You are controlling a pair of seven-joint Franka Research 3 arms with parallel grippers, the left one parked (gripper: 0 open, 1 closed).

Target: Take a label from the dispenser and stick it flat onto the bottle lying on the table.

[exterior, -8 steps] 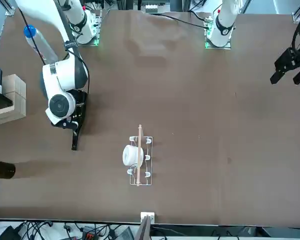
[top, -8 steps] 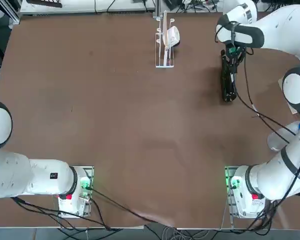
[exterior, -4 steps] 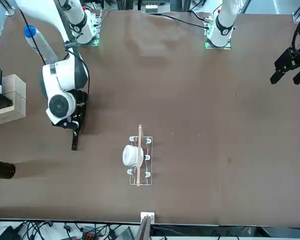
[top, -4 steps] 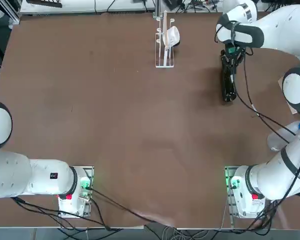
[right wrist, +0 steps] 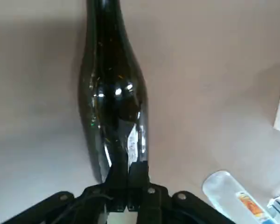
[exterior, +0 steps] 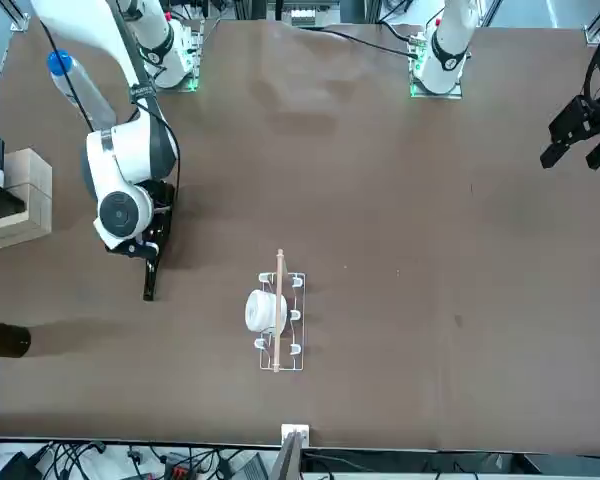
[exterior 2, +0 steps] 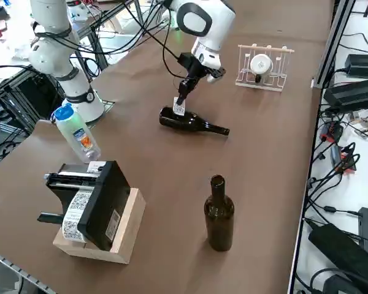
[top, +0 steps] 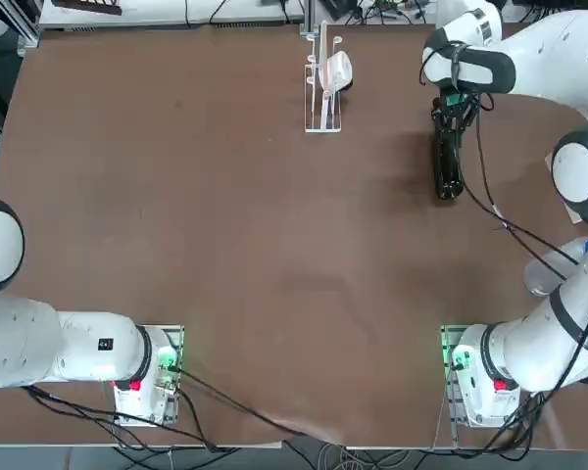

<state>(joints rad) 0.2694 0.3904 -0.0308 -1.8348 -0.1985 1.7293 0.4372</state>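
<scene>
- The bottle [exterior 2: 185, 120] lies on its side on the brown desk [top: 225, 245], far on the robot's right side, with its thin neck pointing toward the far edge; in the top view [top: 448, 166] it shows as a dark shape just below the wrist.
- The label [exterior 2: 179, 106], a small white sticker with dark print, hangs from the tips of the right gripper [exterior 2: 181, 101], and its lower end reaches the thick body of the bottle near the base.
- The right gripper is clenched on the label, fingers pressed together and pointing down just over the bottle; in the wrist view the closed fingers [right wrist: 129, 179] sit right over the dark glass [right wrist: 113, 107].
- The dispenser [top: 324, 80] stands upright at the far middle of the desk, well apart from the bottle to its right, with its white roll on the rails [exterior: 267, 311].
- A clear plastic bottle with a blue cap [exterior 2: 75, 130] stands near the right arm's base.
- A second dark bottle [exterior 2: 219, 214] stands upright to the right of the lying one, well apart from it.
- A black label printer on a wooden block [exterior 2: 97, 211] sits on the desk's right side.
</scene>
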